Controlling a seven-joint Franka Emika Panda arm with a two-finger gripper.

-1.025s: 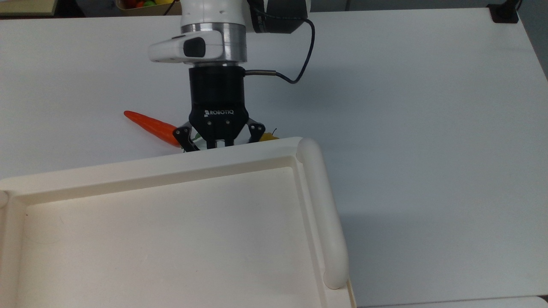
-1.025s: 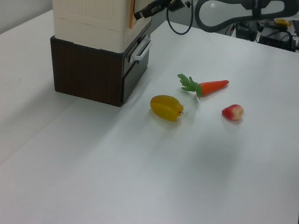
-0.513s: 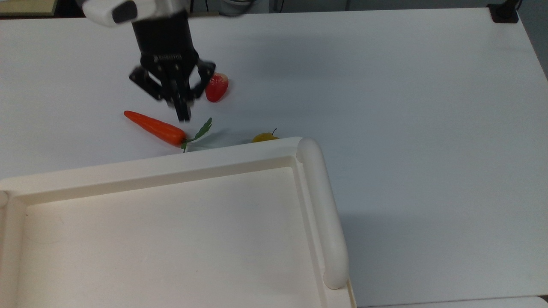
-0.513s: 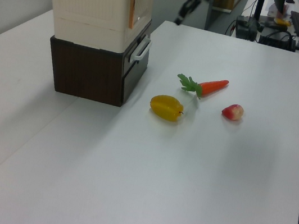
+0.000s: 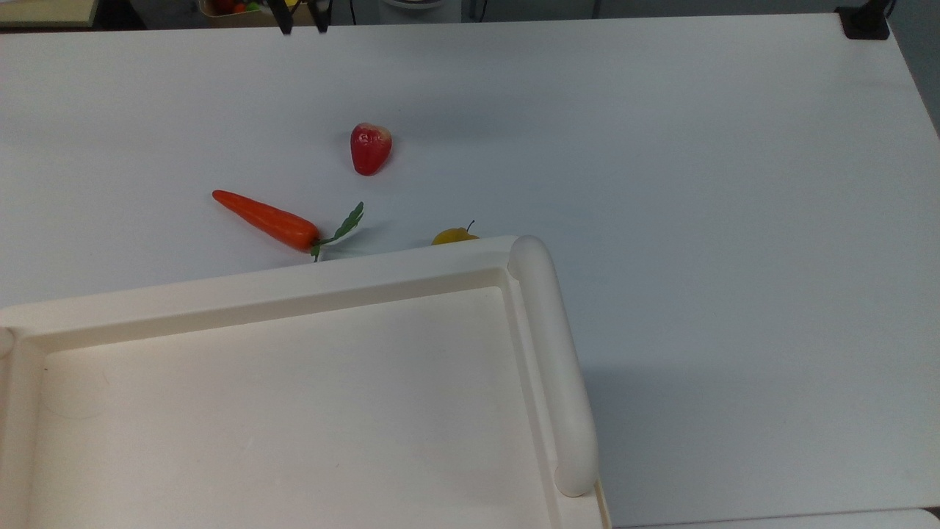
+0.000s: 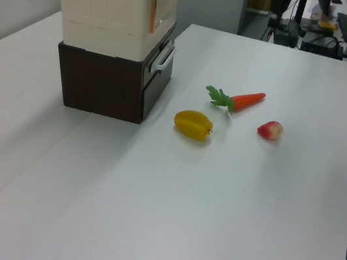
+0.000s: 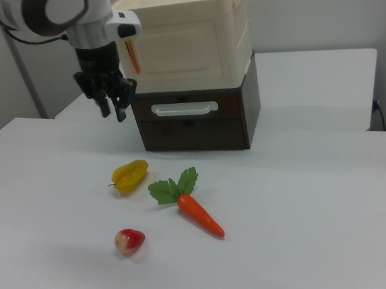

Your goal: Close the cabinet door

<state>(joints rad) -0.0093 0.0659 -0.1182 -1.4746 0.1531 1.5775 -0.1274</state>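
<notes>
The black two-finger gripper (image 7: 111, 110) hung empty, fingers slightly apart, and the flat cream rimmed cabinet door (image 7: 183, 48) beside it looked flush already, so I judged a clean retreat the best finish.
</notes>
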